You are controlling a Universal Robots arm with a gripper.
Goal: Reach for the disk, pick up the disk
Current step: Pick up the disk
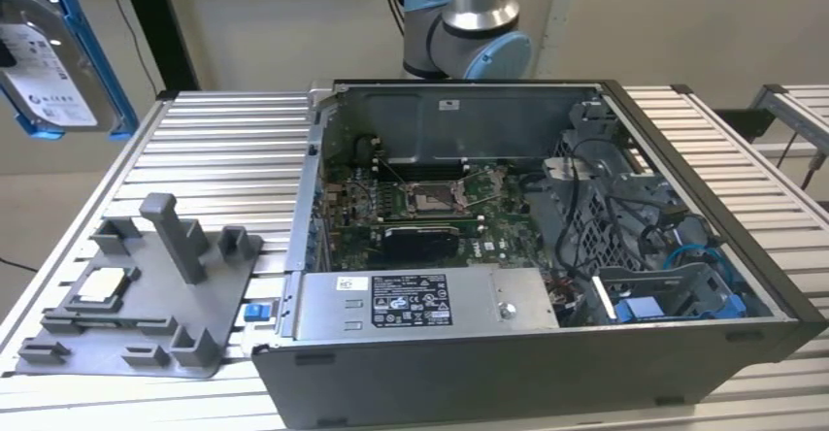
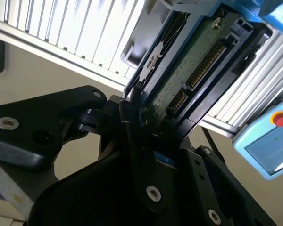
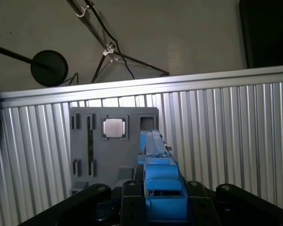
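I am holding the disk (image 2: 193,61) clamped in my gripper (image 2: 151,117), with my black fingers (image 2: 136,141) pressing on it from both sides at one end. In the second wrist view its green circuit-board underside and connector row are facing the camera, with the blue side rails framing the board. In the first wrist view I am looking along one blue rail of the disk (image 3: 155,162), which is sticking out past my gripper (image 3: 153,200) over the ribbed aluminium table (image 3: 226,141). Beyond it on the table, the grey fixture plate (image 3: 85,155) is carrying the small square silver chip (image 3: 113,127) in one of its pockets. In the exterior view the disk (image 1: 52,57) is hanging in the air at the exterior view's left edge, label toward the camera, tilted, clear of the table (image 1: 220,149) and well apart from the open computer case (image 1: 545,256). The fixture plate (image 1: 143,295) is lying just beside the case, on the exterior view's left of it.
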